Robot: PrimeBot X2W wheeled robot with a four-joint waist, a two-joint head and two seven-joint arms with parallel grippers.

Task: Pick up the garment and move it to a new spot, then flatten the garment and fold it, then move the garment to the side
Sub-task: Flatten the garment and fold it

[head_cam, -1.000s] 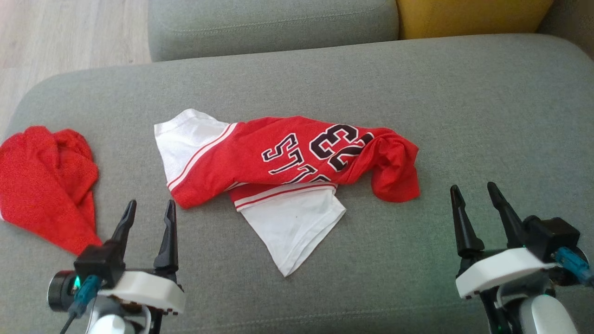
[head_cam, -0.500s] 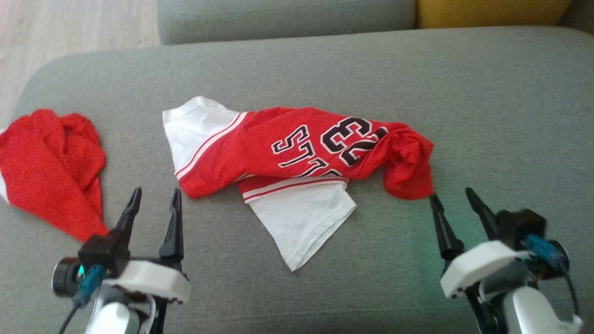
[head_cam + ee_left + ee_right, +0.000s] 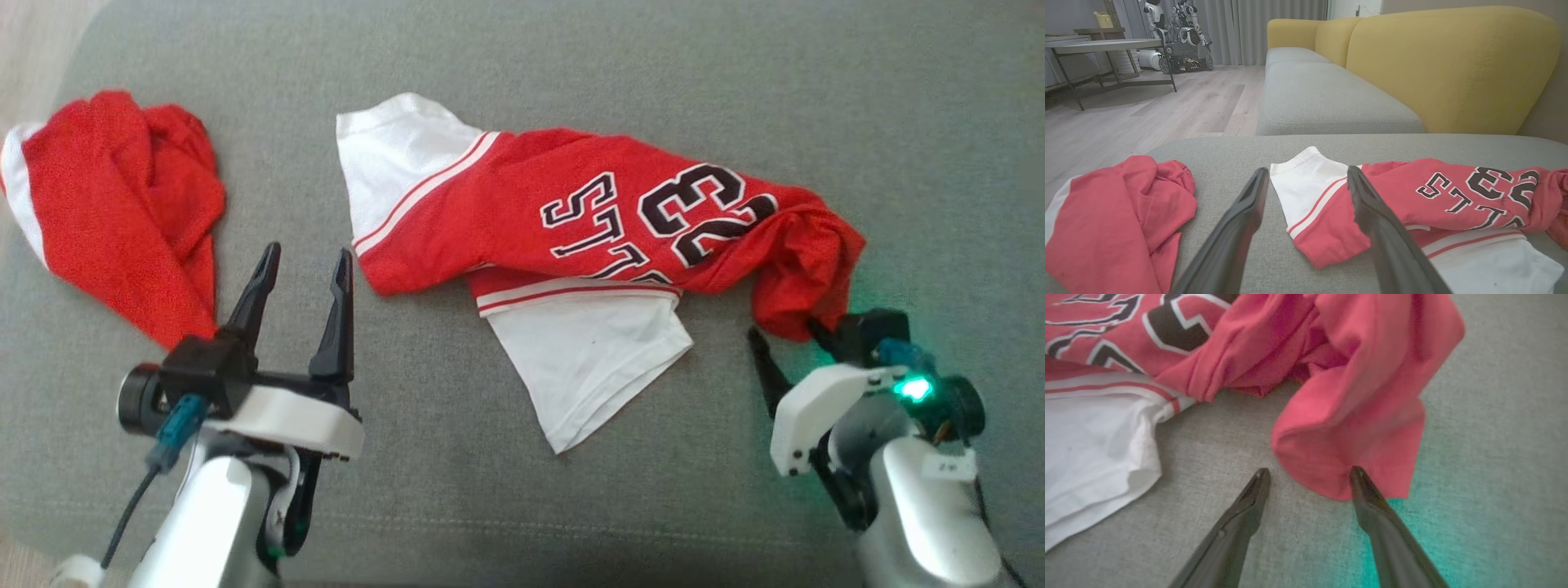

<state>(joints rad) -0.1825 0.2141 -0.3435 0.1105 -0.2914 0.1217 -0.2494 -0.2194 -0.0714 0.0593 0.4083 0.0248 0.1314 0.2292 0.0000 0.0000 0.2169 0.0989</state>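
The garment [image 3: 571, 220], a red and white jersey with black numbers, lies crumpled on the grey sofa cushion [image 3: 898, 122]. Its red body is stretched sideways, and a white part comes out from under that body on the side nearer to the robot. The left claw [image 3: 309, 250] hovers just beside the jersey's white-sleeved end, on the robot's side of it. Its two fingers are spread wide with nothing between them, and it is apart from the cloth. The right claw [image 3: 1309, 470] is at the jersey's other end (the bunched red one), and it also stands wide open. One fingertip is at the hem of the red fold and the other is over bare cushion just beside it. I cannot tell if the tip touches the cloth, but nothing is pinched. A second red cloth [image 3: 114, 204] lies well apart from the jersey, beyond its white end.
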